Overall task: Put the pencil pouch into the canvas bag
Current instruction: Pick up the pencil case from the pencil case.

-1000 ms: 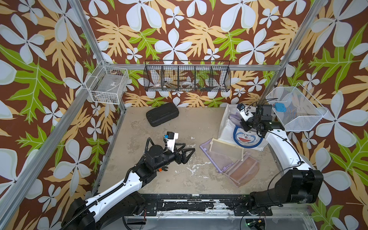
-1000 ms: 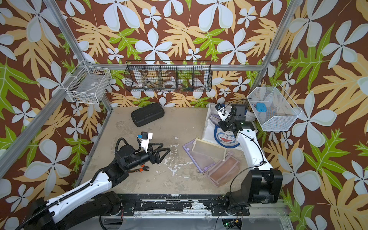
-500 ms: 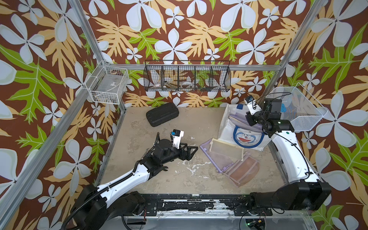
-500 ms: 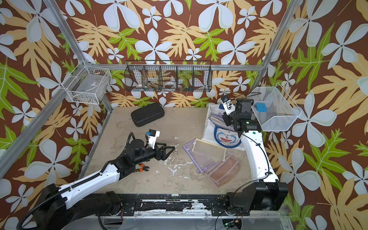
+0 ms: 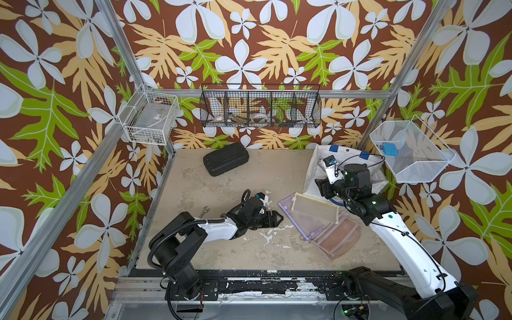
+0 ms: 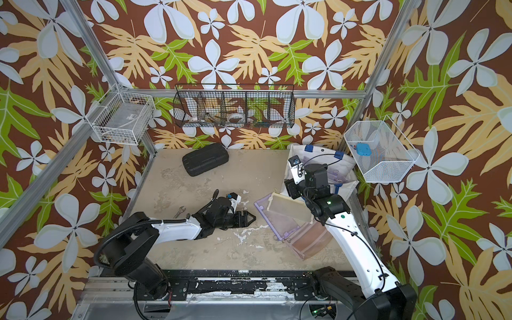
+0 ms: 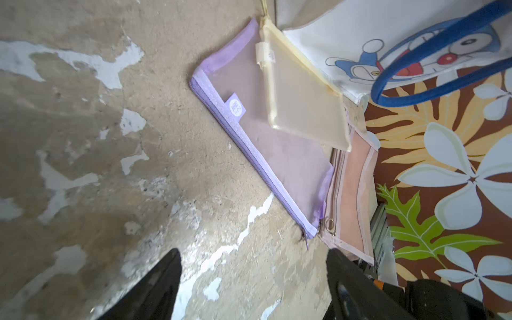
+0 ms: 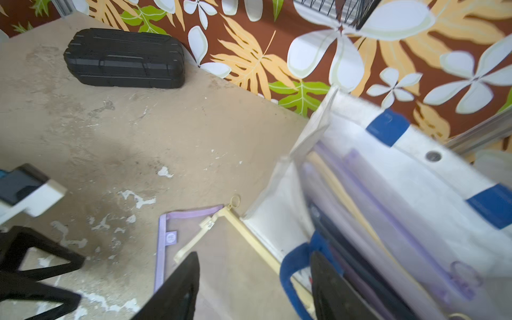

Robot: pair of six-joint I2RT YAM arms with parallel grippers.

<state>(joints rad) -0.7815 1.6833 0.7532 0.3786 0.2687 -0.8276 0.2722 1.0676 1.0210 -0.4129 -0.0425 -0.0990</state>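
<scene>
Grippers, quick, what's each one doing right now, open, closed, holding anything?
Left gripper: open, empty.
Right gripper: open, empty, by the canvas bag.

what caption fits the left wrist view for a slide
Open left pincer facing a yellow pouch atop a purple pouch, pink pouch alongside, canvas bag beyond
</scene>
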